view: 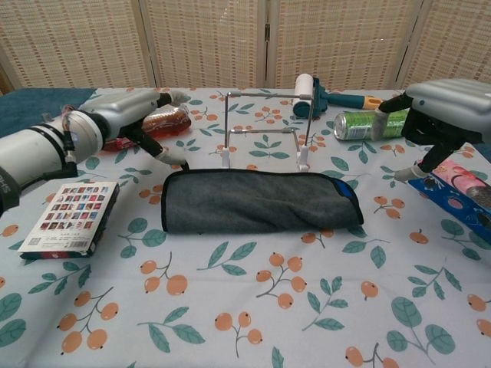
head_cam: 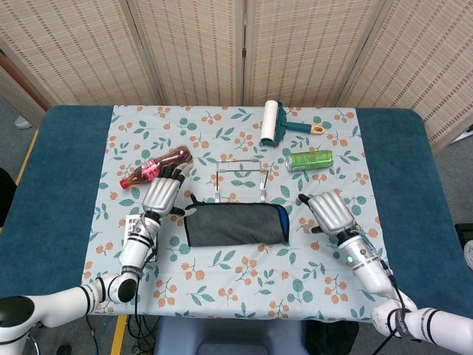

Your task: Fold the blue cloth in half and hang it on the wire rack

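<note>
From the head view, the blue cloth (head_cam: 235, 224) is seen lying folded as a soft dark oblong on the floral surface (head_cam: 236, 288) just near of the thin wire rack (head_cam: 241, 180), with the left hand (head_cam: 162, 197) and right hand (head_cam: 330, 213) held just off its two ends, fingers spread and gripping nothing. From the chest view, the cloth (view: 257, 200) looks thick and nappy with a bright blue hem at its right end, and the rack (view: 265, 126) is a bare metal frame with slim rails. The hanging step would best be done by pinching both ends evenly and lifting the limp cloth level, so it can be draped over the top rail.
</note>
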Available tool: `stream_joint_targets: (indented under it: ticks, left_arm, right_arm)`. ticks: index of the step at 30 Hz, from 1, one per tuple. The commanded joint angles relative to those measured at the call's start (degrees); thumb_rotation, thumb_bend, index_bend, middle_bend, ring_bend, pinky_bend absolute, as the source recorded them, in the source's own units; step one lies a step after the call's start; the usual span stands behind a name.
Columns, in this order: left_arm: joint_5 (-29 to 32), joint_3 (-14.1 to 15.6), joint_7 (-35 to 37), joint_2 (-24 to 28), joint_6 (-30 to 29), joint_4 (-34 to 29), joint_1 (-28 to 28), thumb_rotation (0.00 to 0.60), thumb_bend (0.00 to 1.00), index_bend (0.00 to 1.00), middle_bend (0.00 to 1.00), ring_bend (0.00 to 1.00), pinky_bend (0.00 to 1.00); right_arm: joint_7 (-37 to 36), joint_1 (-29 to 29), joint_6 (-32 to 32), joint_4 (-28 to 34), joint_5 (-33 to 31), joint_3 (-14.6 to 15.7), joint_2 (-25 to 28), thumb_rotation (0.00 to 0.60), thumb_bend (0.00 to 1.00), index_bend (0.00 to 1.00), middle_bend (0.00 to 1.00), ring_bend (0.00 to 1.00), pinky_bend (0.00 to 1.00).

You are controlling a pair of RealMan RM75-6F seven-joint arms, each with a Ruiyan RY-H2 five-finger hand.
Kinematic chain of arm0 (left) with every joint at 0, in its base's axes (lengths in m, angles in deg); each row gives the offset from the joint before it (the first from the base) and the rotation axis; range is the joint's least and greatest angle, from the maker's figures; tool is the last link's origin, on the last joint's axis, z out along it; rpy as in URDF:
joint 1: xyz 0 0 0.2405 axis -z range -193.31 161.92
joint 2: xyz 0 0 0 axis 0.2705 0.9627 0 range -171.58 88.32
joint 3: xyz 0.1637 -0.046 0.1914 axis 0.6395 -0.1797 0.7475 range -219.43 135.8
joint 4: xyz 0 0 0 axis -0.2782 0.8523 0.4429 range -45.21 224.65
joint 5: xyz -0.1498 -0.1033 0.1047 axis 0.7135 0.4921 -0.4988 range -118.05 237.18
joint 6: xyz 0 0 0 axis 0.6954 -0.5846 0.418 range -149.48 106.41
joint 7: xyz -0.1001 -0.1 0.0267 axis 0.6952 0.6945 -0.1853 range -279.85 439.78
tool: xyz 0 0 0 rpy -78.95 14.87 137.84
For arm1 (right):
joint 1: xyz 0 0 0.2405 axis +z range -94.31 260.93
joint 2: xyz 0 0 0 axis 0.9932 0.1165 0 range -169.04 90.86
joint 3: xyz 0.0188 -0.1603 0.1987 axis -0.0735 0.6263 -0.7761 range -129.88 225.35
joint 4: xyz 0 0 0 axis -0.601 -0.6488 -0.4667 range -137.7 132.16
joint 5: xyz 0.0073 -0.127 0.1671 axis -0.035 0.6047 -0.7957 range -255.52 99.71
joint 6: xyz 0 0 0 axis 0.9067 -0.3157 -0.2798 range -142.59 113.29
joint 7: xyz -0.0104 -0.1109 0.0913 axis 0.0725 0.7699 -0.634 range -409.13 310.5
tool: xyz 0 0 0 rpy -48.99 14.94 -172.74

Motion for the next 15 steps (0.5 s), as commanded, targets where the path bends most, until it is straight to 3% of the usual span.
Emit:
stream_joint_targets:
  ticks: [1,4,9,15]
  left_arm:
    - [-0.56,0.09,0.68,3.08,-2.34,-3.71,-2.27,0.527,0.02,0.0,0.0,0.0,0.08]
    - [-1.3,0.32,1.03,5.69,-5.03,-7.33,-4.36,0.6,0.02,0.0,0.0,0.0,0.08]
    - [-2.29,0.84,2.11,10.26,-9.09,-13.22,-8.12,0.6,0.02,0.0,0.0,0.0,0.08]
    - [-4.96,2.71,4.15,17.02,-13.01,-19.36,-13.11,0.6,0.08,0.01,0.0,0.0,0.1]
  right_arm:
    - [-0.54,-0.99,1.37,1.46,2.16,1.17,2.07,0.6,0.08,0.4,0.88,0.84,0.97]
    - [-0.75,-1.88,2.78,2.57,4.3,2.16,4.11,0.6,0.11,0.4,0.84,0.8,0.97]
    - [-2.42,-3.35,4.94,3.7,7.56,3.65,7.1,0.6,0.19,0.4,0.76,0.75,0.97]
    - [-5.18,-4.81,6.6,2.7,11.25,5.6,9.89,0.6,0.2,0.43,0.72,0.72,0.97]
